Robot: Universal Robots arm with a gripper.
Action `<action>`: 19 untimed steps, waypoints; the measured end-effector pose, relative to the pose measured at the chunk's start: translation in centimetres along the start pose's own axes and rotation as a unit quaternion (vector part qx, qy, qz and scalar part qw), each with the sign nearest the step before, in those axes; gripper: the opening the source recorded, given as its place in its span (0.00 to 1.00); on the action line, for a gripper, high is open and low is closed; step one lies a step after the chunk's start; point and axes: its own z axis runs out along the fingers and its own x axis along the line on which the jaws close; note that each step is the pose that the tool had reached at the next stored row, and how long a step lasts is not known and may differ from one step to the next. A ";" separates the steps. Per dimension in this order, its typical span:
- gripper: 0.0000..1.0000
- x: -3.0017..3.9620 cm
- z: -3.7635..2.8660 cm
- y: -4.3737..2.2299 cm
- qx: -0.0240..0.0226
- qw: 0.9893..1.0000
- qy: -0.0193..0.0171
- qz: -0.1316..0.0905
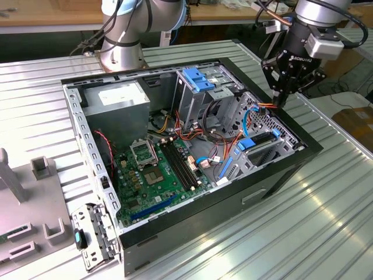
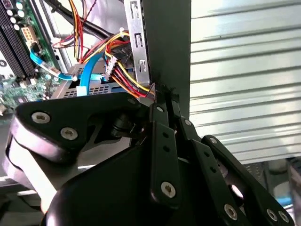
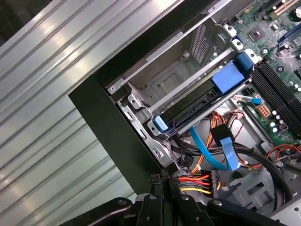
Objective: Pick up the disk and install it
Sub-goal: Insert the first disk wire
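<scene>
Pincer [image 1: 282,102] hangs beside disk [image 3: 197,107] lying slotted lengthwise in its bay

Colour rundown: the computer case [image 1: 274,175] is black outside, bare grey metal inside, sitting on a silvery ribbed tabletop [image 1: 326,233]. Motherboard [image 1: 157,175] is green with black RAM slots. Cables [image 3: 197,181] are a red/yellow/orange/black bundle, plus a light blue flat data cable [image 3: 207,153]. The disk [image 3: 197,106] looks black with blue plastic at its ends. Blue bracket [image 1: 196,79] up on the drive cage. Gripper [image 1: 285,93] is all black, arm silver-grey
</scene>
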 end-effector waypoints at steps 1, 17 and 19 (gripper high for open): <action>0.16 0.00 0.00 0.00 -0.001 1.000 0.000 0.008; 0.16 0.75 0.14 0.95 0.016 0.992 -0.038 0.121; 0.16 0.82 0.10 1.03 0.023 0.990 -0.046 0.133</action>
